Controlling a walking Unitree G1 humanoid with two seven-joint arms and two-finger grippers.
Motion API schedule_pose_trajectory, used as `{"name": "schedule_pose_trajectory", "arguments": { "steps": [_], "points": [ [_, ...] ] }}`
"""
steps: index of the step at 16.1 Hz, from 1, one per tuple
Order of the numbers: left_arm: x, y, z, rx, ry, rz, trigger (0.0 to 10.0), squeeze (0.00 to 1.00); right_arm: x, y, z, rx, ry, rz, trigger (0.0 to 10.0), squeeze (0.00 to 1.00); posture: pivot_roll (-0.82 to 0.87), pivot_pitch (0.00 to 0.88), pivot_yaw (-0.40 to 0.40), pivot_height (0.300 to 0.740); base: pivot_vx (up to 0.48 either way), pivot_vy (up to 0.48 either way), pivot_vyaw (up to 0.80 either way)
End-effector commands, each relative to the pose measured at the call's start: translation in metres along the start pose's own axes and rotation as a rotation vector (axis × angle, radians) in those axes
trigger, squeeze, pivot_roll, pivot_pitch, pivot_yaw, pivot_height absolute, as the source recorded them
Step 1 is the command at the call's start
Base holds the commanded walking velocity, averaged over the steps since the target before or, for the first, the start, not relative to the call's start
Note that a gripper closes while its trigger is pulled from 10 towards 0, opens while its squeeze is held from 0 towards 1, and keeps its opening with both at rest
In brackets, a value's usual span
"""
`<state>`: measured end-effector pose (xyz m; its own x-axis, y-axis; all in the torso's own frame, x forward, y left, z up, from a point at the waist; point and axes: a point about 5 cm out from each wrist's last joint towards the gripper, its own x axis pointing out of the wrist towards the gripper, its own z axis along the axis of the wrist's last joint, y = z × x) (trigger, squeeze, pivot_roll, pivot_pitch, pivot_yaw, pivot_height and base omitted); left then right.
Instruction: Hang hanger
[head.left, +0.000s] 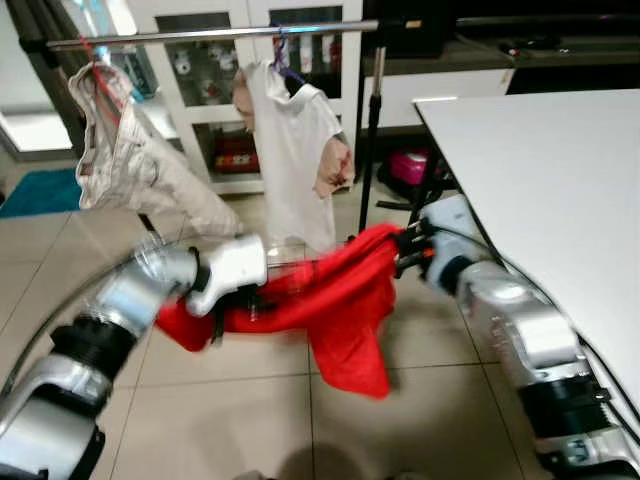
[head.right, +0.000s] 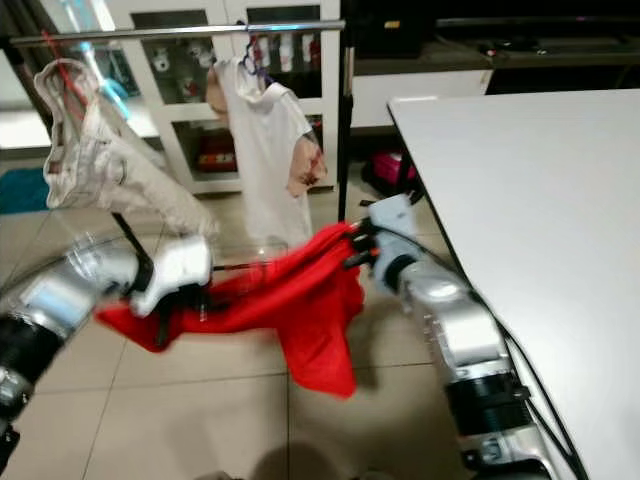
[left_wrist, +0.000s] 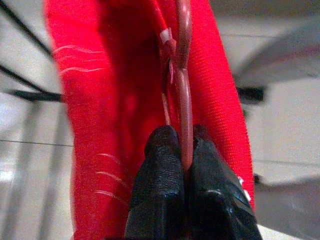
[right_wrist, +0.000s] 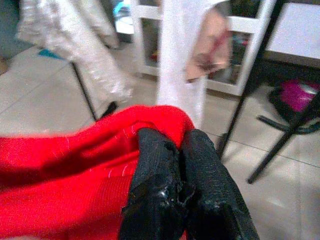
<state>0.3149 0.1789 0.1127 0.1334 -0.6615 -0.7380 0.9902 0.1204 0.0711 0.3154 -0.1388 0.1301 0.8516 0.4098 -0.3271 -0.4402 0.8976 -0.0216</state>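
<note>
Below the shiny metal clothes rail (head.left: 210, 34), the left hand (left_wrist: 182, 150) pinched a thin red plastic hanger (left_wrist: 185, 95) inside a soft red knitted garment (head.left: 340, 290); the right hand (right_wrist: 182, 145) pinched its far edge.

rail (head.left: 210, 34): white shirt (head.left: 292, 150), pale garment (head.left: 125, 165) hanging | tiled floor (head.left: 250, 420): rack legs standing

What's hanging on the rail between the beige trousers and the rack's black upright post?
A white T-shirt hangs there on a hanger from the rail, between the beige trousers and the black post. The left eye view shows it.
</note>
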Motion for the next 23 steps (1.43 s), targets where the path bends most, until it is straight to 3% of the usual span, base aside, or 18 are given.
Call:
{"name": "schedule_pose_trajectory", "arguments": {
  "steps": [1, 3, 4, 5, 7, 8, 10, 13, 17, 19, 21, 22, 23],
  "points": [
    [-0.018, 0.018, -0.005, 0.000, 0.038, 0.137, 0.0, 0.00, -0.006, -0.021, 0.016, -0.027, -0.063, -0.105, 0.0, 0.00, -0.14, 0.000, 0.083, 0.740, 0.000, 0.000, 0.00],
    [-0.031, 0.045, 0.008, 0.026, -0.009, 0.409, 0.0, 0.00, -0.006, -0.028, 0.023, -0.029, -0.096, -0.144, 0.0, 0.00, -0.14, 0.000, 0.081, 0.740, 0.000, 0.000, 0.00],
    [-0.036, 0.052, 0.013, 0.031, -0.029, 0.483, 0.0, 0.00, -0.007, -0.030, 0.025, -0.028, -0.109, -0.160, 0.0, 0.00, -0.14, 0.000, 0.080, 0.740, 0.000, 0.000, 0.00],
    [-0.047, 0.062, 0.023, 0.008, -0.088, 0.624, 0.0, 0.00, -0.007, -0.033, 0.029, -0.018, -0.132, -0.183, 0.0, 0.00, -0.14, 0.000, 0.079, 0.740, 0.000, 0.000, 0.00],
    [-0.038, 0.049, 0.016, 0.003, -0.058, 0.482, 0.0, 0.00, -0.006, -0.029, 0.026, -0.021, -0.115, -0.153, 0.0, 0.00, -0.14, 0.000, 0.080, 0.740, 0.000, 0.000, 0.00],
    [-0.025, 0.030, 0.004, -0.008, -0.002, 0.262, 0.0, 0.00, -0.006, -0.025, 0.022, -0.025, -0.100, -0.127, 0.0, 0.00, -0.14, 0.000, 0.081, 0.740, 0.000, 0.000, 0.00],
    [-0.017, 0.011, -0.011, -0.027, 0.049, 0.052, 0.0, 0.00, -0.006, -0.024, 0.021, -0.025, -0.100, -0.116, 0.0, 0.00, -0.14, 0.000, 0.081, 0.740, 0.000, 0.000, 0.00],
    [-0.027, 0.028, -0.008, -0.025, 0.041, 0.200, 0.0, 0.00, -0.006, -0.028, 0.024, -0.028, -0.109, -0.132, 0.0, 0.00, -0.14, 0.000, 0.076, 0.740, 0.000, 0.000, 0.00],
    [-0.036, 0.028, 0.000, -0.014, -0.023, 0.167, 0.0, 0.00, -0.007, -0.031, 0.026, -0.059, -0.095, -0.104, 0.0, 0.00, -0.14, 0.000, 0.077, 0.740, 0.000, 0.000, 0.00],
    [-0.042, 0.037, 0.004, 0.000, -0.045, 0.275, 0.0, 0.00, -0.010, -0.030, 0.025, -0.080, -0.076, -0.061, 0.0, 0.00, -0.14, 0.000, 0.076, 0.740, 0.000, 0.000, 0.00],
    [-0.050, 0.051, 0.011, -0.004, -0.091, 0.426, 0.0, 0.00, -0.016, -0.018, 0.007, -0.165, 0.057, 0.108, 0.0, 0.00, -0.14, 0.000, 0.074, 0.740, 0.000, 0.000, 0.00],
    [-0.057, 0.054, 0.012, 0.000, -0.095, 0.452, 0.0, 0.00, -0.023, -0.016, -0.010, -0.236, 0.170, 0.170, 0.0, 0.00, -0.14, 0.000, 0.074, 0.740, 0.000, 0.000, 0.00],
    [-0.062, 0.055, 0.011, 0.006, -0.079, 0.457, 0.0, 0.00, -0.027, -0.020, -0.016, -0.245, 0.207, 0.166, 0.0, 0.00, -0.14, 0.000, 0.074, 0.740, 0.000, 0.000, 0.00]
  ]
}}
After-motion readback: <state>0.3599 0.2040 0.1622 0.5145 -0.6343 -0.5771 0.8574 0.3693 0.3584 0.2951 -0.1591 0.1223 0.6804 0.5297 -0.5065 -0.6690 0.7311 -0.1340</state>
